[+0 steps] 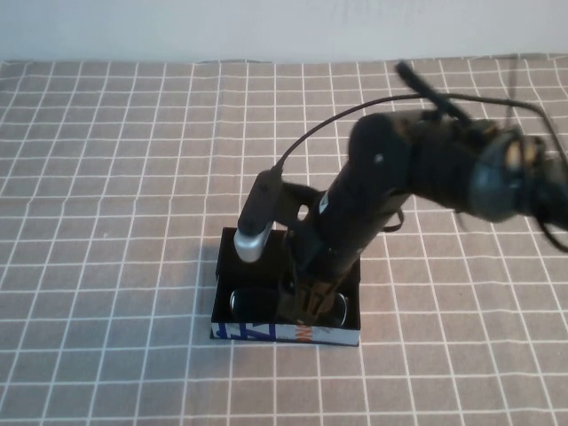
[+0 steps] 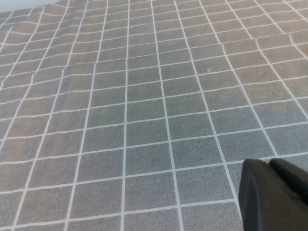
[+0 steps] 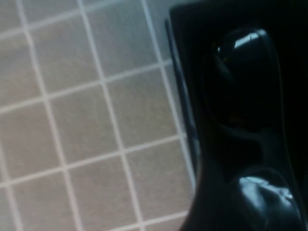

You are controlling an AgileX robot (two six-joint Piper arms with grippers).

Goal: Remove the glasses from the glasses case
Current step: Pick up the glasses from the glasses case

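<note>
The glasses case (image 1: 229, 275) lies open on the checked cloth, white printed edge toward me. The black glasses (image 1: 253, 303) lie inside it, one dark lens showing. My right gripper (image 1: 309, 306) reaches down into the case and sits over the middle of the glasses. In the right wrist view the glasses (image 3: 240, 82) fill the right side, both lenses visible inside the case (image 3: 185, 29). My left gripper (image 2: 270, 166) is out of the high view; in the left wrist view it is shut and empty over bare cloth.
A grey cloth with white grid lines (image 1: 106, 177) covers the whole table. The right arm (image 1: 417, 160) stretches in from the right, with a cable looping above it. A pale wall runs along the far edge.
</note>
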